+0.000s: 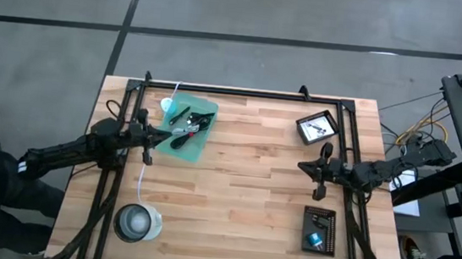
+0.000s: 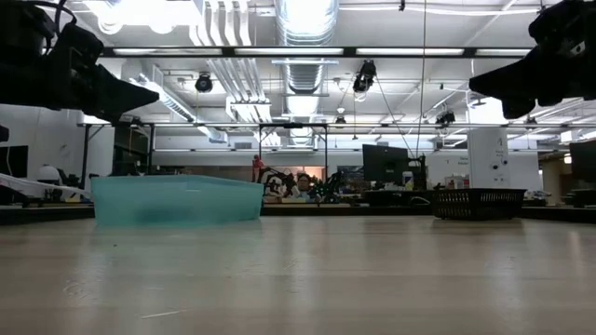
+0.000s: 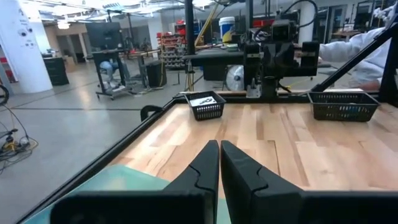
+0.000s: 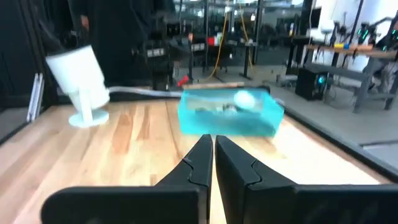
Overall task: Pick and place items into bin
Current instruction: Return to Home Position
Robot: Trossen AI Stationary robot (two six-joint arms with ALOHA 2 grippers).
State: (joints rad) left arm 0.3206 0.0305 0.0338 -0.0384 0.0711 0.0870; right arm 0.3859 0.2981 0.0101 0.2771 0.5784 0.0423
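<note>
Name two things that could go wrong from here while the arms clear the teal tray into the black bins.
1. The black cable and small parts lie tangled together in the teal tray; a grab could drag several out at once.
2. The white cord runs beside the tray, under the left arm; the shut left claw could snag it.
The right claw hangs shut, away from the tray.

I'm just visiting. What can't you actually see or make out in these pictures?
Low view: the teal plastic tray's wall hides everything inside it.
High view: the dark items in that tray are too small to tell apart.
Right wrist view: the tray's contents are blurred.
Low view: the black mesh bin's wall hides what it holds.
</note>
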